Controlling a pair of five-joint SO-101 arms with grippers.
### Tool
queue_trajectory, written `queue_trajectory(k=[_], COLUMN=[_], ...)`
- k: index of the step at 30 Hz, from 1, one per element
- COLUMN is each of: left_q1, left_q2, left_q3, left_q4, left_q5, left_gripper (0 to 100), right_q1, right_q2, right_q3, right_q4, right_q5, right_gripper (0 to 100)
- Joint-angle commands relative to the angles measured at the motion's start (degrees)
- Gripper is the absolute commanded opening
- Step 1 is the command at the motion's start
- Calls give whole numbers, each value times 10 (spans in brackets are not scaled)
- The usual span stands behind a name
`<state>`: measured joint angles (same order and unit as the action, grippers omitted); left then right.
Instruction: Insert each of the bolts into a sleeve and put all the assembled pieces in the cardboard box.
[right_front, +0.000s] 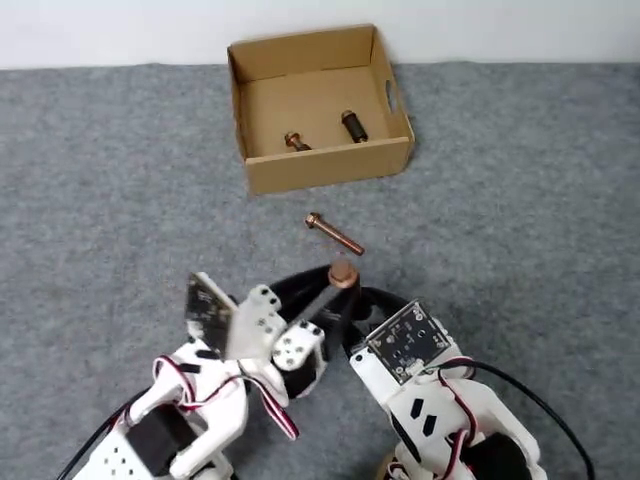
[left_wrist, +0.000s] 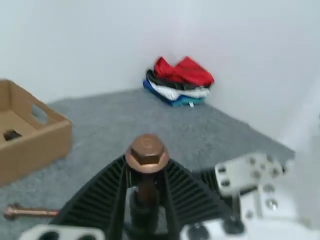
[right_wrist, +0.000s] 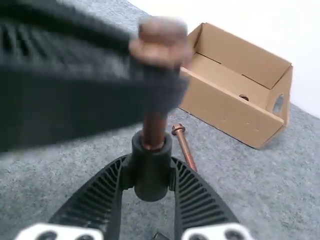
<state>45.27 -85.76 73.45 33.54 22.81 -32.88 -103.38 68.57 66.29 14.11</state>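
Observation:
My left gripper (left_wrist: 145, 175) is shut on a copper bolt (left_wrist: 146, 152) just under its hex head, holding it upright. My right gripper (right_wrist: 150, 172) is shut on a black sleeve (right_wrist: 150, 162), and the bolt's shank (right_wrist: 154, 125) stands in the sleeve's top. In the high view both grippers meet at the bolt head (right_front: 342, 273), in front of the cardboard box (right_front: 325, 165). Another bolt (right_front: 335, 235) lies loose on the carpet between them and the box. Two assembled pieces (right_front: 296, 141) (right_front: 353, 125) lie inside the box.
Grey carpet (right_front: 520, 200) covers the table, with free room on both sides of the box. A white wall runs behind the box. A pile of folded clothes (left_wrist: 179, 80) lies in the far corner.

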Motion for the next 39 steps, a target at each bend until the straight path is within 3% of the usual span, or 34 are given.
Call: queue_trajectory(k=[1, 6, 13, 27, 39], left_q1=[33, 38, 33, 34, 33], left_q2=[-2, -2, -5, -6, -5], left_q3=[7, 50, 58, 41, -83], left_q4=[-15, -3, 69, 77, 218], left_q5=[4, -18, -43, -42, -33], left_gripper=[4, 13, 199, 201, 204], right_q1=[4, 4, 5, 60, 60], right_q2=[-3, -2, -3, -3, -3], right_q3=[-22, -22, -19, -18, -18], right_q4=[-26, -36, -31, -31, 17], right_q5=[13, 13, 11, 10, 10], right_gripper=[8, 8, 8, 8, 8])
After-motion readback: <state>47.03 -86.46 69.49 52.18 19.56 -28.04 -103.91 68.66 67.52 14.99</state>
